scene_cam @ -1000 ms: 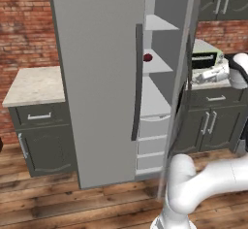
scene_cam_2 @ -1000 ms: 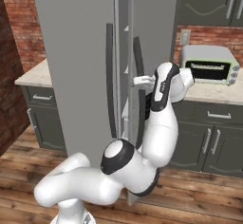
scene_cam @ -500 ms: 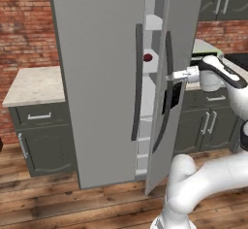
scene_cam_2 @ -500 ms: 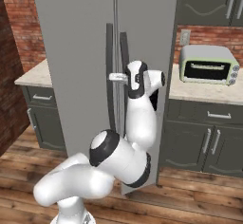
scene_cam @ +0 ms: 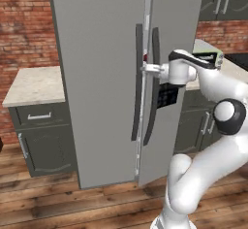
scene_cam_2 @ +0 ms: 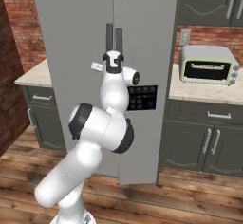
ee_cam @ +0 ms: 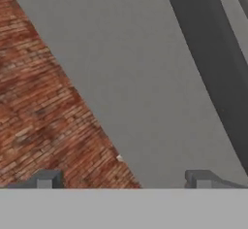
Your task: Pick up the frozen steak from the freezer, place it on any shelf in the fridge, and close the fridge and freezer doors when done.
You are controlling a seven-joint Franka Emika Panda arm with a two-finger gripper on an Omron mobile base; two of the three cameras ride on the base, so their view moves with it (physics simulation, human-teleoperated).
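The fridge door (scene_cam: 177, 53) has swung almost shut since a second ago, a slit remaining; gripper (scene_cam: 147, 68), jaws wide and empty, at its handle's nine o'clock. The steak is just visible through the gap, inside.

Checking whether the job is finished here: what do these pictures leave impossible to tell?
- Frozen steak and shelf: hidden behind the doors in the right base view, all but a sliver of steak in the left.
- Tool: the hand view's bottom edge cuts off everything below the fingertips.
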